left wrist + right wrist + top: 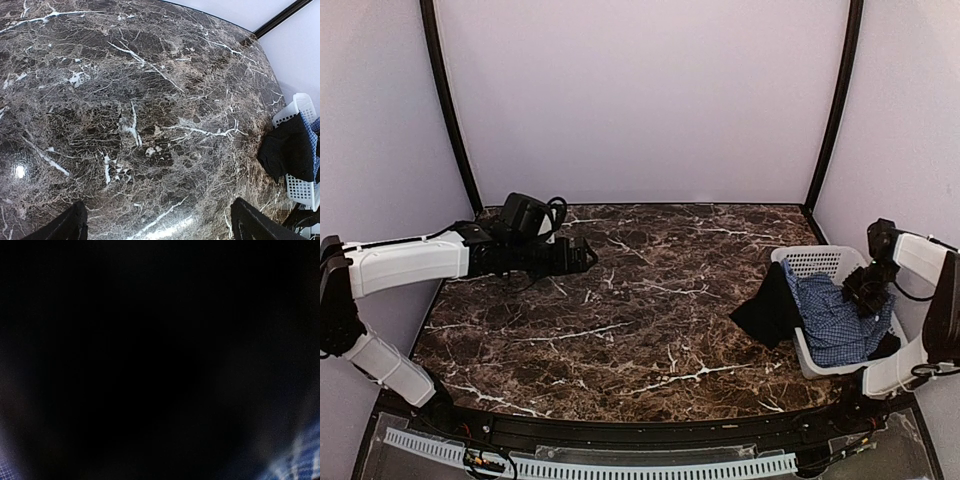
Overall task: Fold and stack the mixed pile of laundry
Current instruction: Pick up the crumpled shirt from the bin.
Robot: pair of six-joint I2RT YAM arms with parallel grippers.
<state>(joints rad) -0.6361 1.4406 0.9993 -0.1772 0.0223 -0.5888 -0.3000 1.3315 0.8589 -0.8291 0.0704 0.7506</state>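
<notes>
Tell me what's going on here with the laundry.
The right gripper is down in the white basket, pressed into the blue-and-white checked shirt; its grip can't be made out. A black garment hangs over the basket's rim onto the marble table. The left gripper hovers open across the table. Nothing is folded yet.

A dark brown marble-patterned desk (620, 320) with white veining fills the middle, and the left wrist view shows a bright glare spot on its glossy top. A white perforated plastic basket (817, 260) sits near its right edge. Pale lilac walls (640, 100) stand behind, framed by black curved posts (445, 100). A white slotted strip (620, 466) runs along the near edge.
</notes>
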